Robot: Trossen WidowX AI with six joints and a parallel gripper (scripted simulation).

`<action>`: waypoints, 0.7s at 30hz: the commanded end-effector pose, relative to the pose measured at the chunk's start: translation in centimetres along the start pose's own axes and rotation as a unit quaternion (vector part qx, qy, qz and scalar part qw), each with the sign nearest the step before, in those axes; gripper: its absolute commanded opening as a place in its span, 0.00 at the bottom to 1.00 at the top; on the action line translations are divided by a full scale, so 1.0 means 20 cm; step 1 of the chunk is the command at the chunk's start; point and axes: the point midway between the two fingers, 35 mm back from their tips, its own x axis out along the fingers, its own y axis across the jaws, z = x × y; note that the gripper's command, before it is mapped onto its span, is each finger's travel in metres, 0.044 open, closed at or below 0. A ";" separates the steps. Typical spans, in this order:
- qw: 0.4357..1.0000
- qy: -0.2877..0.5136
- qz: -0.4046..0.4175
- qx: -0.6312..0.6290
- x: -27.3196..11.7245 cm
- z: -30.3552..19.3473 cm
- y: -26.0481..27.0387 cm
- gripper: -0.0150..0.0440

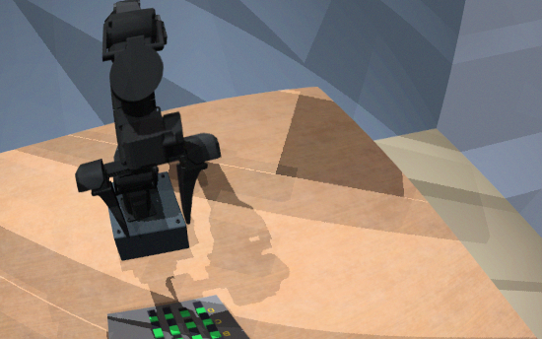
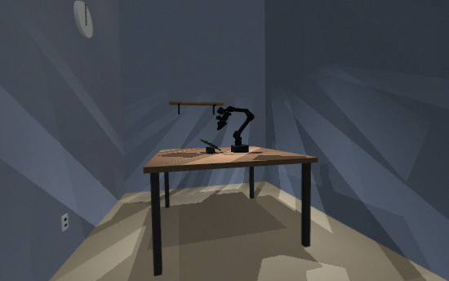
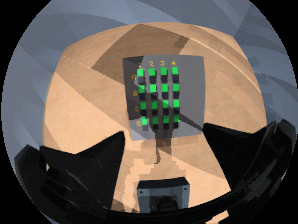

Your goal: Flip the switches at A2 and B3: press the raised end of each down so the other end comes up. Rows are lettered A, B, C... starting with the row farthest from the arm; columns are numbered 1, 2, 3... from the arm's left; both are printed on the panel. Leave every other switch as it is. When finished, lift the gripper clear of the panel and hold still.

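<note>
My end effector (image 1: pixel 150 207) hangs high above the surface (image 1: pixel 345 246) with its two fingers (image 1: pixel 186 194) spread wide, nothing between them and nothing touching them. In the wrist view both fingertips frame the scene from the lower left and lower right, with bare wood between them.

The switch panel (image 3: pixel 164 95) lies well ahead of me and below, a single grey slab set tilted on a small dark block, as the exterior view shows. In the top view only its near part shows, cut off by the bottom edge of the frame. I count four columns of switches on it; the wrist view shows four rows, though the picture is too coarse for me to read which end of A2 or B3 stands raised. Each switch shows a green half and a dark half.

There is one arm, mine, on one square base (image 1: pixel 150 232). The surface has one corner far off in the top view and a long edge running down its right side, beyond which the floor (image 1: pixel 493 207) shows. Between my base and the panel the wood carries only my shadow.
</note>
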 end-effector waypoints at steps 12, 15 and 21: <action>1.000 0.002 -0.012 0.002 0.46 0.34 0.03 0.40; 1.000 0.002 -0.012 0.002 0.47 0.35 0.03 0.26; 1.000 0.008 -0.012 0.002 0.56 0.35 0.03 0.25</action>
